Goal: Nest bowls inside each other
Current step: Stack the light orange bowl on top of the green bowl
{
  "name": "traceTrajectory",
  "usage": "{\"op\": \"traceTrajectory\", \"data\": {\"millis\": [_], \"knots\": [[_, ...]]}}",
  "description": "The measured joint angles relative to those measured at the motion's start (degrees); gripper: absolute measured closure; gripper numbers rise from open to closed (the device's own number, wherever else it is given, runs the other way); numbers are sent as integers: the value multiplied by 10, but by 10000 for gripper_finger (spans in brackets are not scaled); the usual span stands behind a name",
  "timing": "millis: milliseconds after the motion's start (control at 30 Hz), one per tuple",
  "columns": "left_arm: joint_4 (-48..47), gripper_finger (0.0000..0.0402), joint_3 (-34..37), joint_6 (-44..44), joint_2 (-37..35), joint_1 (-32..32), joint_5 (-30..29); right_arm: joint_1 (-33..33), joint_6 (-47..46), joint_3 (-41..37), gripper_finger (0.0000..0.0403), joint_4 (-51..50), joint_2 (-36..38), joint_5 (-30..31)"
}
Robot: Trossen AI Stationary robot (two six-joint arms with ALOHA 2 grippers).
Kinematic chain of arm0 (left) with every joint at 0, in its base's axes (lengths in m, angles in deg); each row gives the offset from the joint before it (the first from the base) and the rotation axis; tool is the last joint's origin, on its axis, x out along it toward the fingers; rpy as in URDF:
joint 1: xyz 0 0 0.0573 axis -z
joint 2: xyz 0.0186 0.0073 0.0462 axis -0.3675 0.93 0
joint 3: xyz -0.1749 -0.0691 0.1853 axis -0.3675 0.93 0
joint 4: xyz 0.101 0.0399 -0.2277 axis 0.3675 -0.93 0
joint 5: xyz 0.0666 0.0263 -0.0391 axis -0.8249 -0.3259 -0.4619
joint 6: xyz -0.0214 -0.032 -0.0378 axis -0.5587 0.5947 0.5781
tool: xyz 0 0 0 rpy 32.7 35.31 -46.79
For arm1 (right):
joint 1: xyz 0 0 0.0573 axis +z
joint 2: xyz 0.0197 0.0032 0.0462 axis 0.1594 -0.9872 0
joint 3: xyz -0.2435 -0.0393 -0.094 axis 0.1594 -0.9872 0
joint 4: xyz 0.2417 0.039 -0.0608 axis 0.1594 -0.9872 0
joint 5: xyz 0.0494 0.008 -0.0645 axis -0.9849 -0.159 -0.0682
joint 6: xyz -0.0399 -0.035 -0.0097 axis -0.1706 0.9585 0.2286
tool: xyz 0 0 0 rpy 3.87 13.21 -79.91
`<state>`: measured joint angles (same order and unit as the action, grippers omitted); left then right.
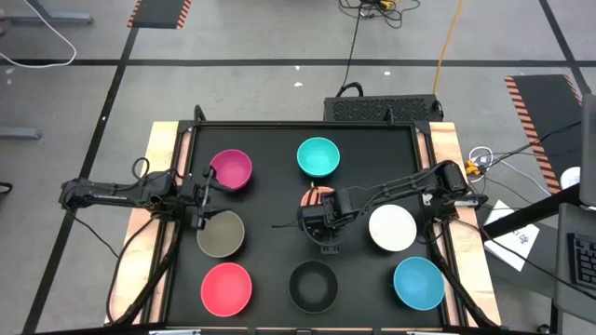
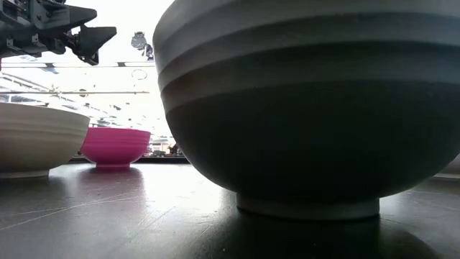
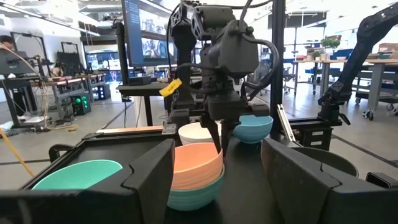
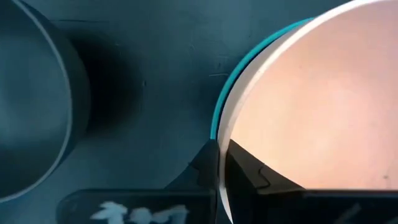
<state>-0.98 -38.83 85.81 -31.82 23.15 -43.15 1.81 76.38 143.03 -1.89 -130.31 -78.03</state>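
High view: right gripper (image 1: 319,216) at mid-table, over a salmon-orange bowl (image 1: 317,195) mostly hidden beneath it. Left gripper (image 1: 203,190) sits between the magenta bowl (image 1: 232,169) and the olive-grey bowl (image 1: 221,233), near the table's (image 1: 270,149) left edge, jaws apart, nothing held. Turquoise bowl (image 1: 318,156) toward the far edge; white bowl (image 1: 392,228) right of centre; pink-red bowl (image 1: 226,287), black bowl (image 1: 313,285) and blue bowl (image 1: 418,283) along the near edge. All upright, mouths up. No legible writing.

Low view: black bowl fills the frame; olive-grey and magenta bowls behind it.

Left wrist view: salmon-orange bowl nested upright in a second turquoise bowl (image 3: 193,195); right gripper's fingers clamped on its rim.

Right wrist view: fingers pinch the salmon rim, one inside, one outside.
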Motion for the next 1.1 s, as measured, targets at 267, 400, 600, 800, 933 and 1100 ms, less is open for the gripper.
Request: {"op": "traceTrajectory", "data": {"millis": [267, 400, 600, 800, 933, 1100], "knots": [[0, 158, 0, 2, 0, 0, 0, 0, 0, -3, 401, -5, 0, -2], [0, 158, 0, 10, 0, 0, 0, 0, -5, -25, 402, -4, 0, 25], [0, 158, 0, 10, 0, 0, 0, 0, -8, -55, 402, 15, 3, 31], [0, 158, 0, 10, 0, 0, 1, 0, -10, -56, 397, 18, 4, 29], [0, 158, 0, 11, 0, 0, 1, 0, -9, -58, 367, 27, 2, 11], [0, 158, 0, 13, 0, 0, 7, 0, -20, -59, 313, 45, 2, -5]]}}
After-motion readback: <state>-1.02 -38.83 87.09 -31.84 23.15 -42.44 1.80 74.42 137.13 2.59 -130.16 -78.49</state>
